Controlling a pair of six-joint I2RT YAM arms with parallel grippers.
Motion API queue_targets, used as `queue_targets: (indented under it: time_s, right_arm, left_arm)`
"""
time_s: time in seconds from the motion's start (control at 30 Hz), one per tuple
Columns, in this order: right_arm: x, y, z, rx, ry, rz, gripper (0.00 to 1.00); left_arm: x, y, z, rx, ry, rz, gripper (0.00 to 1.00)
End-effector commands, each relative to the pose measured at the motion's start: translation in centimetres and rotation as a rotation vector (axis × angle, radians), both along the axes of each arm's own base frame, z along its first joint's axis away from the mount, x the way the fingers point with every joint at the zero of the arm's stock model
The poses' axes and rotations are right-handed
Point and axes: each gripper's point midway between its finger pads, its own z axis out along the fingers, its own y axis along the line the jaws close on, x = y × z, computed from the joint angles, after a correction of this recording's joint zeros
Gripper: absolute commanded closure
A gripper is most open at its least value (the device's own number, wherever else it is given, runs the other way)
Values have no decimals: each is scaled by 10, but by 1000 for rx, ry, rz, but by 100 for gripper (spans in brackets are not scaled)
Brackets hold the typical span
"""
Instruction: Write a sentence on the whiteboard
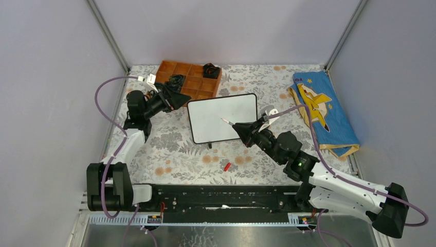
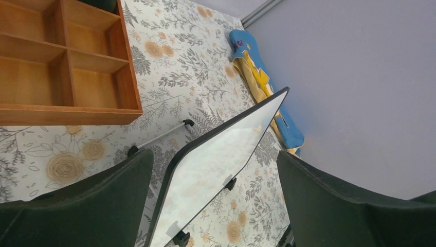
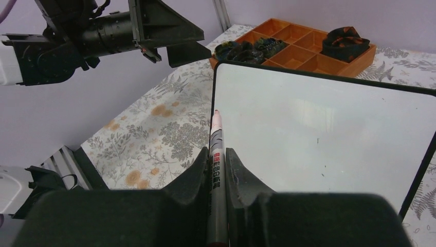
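From above, the whiteboard (image 1: 222, 118) is seen standing in the middle of the floral table (image 1: 169, 146), just in front of an orange compartment tray (image 1: 191, 77). The left claw (image 1: 177, 99) is held beside the board's left edge, between board and tray, its jaws spread wide and nothing gripped. The right claw (image 1: 240, 128) is clamped on a marker (image 1: 226, 121), whose tip is placed over the board's middle. A small red cap (image 1: 226, 166) is seen on the table nearer the arms, and a blue cloth (image 1: 324, 110) at the far right. In the left wrist view, the board (image 2: 231, 139) is shown edge-on and tilted between the two parted fingers (image 2: 92, 200), apart from both; the tray (image 2: 67, 116) is seen at upper left. In the right wrist view, the marker (image 3: 216, 134) is pinched between the closed fingers (image 3: 193, 175), its reddish tip at the board's (image 3: 319, 134) left edge; whether it touches the surface cannot be told. Dark bundles (image 3: 344, 41) are seen in the tray's compartments.
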Motion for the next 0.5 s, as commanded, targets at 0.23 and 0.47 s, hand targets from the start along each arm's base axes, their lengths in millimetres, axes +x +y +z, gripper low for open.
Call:
queue_targets:
  time_s: [0.23, 0.47]
  right_arm:
    - [-15, -10, 30, 56, -65, 35, 100]
    - [-17, -8, 30, 72, -63, 48, 100]
  left_arm:
    - [23, 6, 36, -7, -87, -44, 1]
    - [27, 65, 52, 127, 15, 387, 2]
